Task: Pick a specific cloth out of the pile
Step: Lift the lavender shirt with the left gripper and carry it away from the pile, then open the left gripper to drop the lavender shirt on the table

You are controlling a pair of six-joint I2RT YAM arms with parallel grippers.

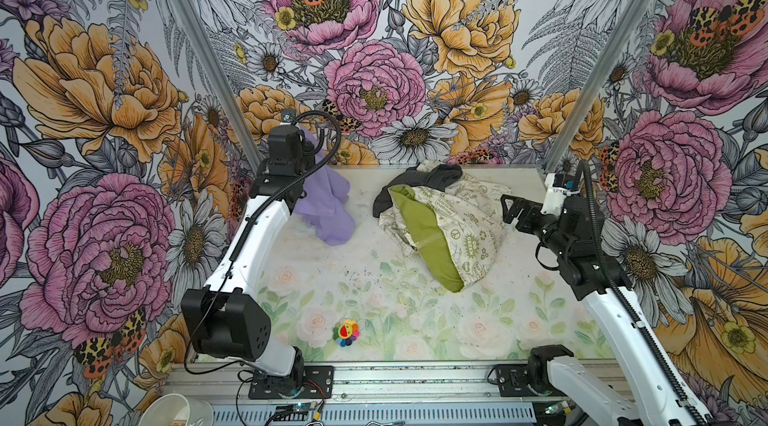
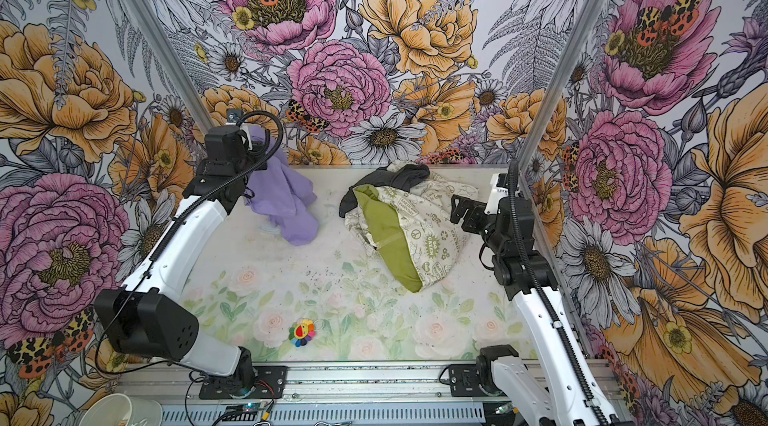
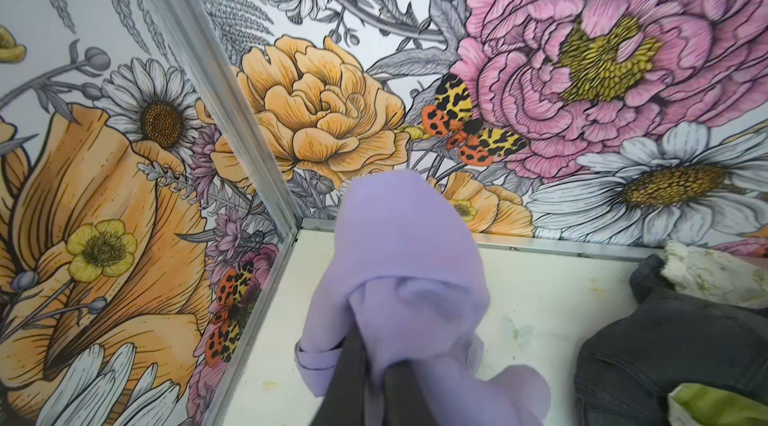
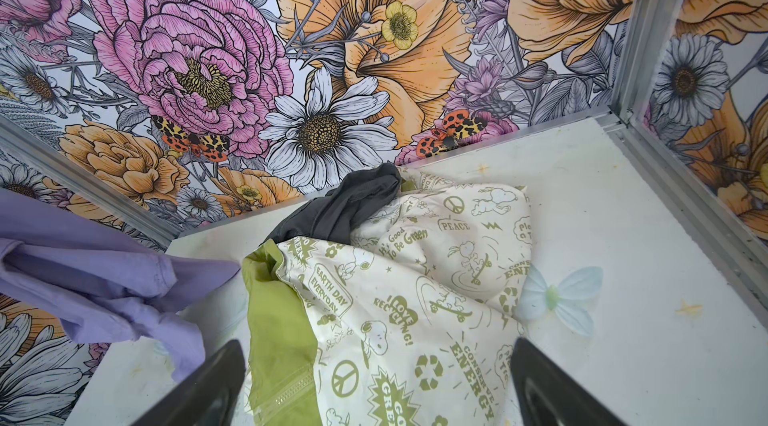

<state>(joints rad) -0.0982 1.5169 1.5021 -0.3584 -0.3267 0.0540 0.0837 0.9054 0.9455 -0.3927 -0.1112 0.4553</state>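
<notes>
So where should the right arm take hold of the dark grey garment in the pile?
Grip the dark grey garment at its raised, bunched fold at the far end of the pile, coming down from above. The rest of it appears to run under the cream printed cloth, so a nearer approach would likely catch that too.

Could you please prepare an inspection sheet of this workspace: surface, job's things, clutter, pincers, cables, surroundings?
Surface: table, pale flower print, dark specks in the middle.
Job's things: lavender cloth hangs from the left pincer, lower end down at the table, apart from the pile of grey and printed cloths.
Clutter: small rainbow flower toy near the front edge.
Pincers: left shut on the cloth; right pincer open, empty, beside the pile.
Cables: black hose along each arm; loose wires at the left base.
Surroundings: flowered walls, metal posts.
</notes>
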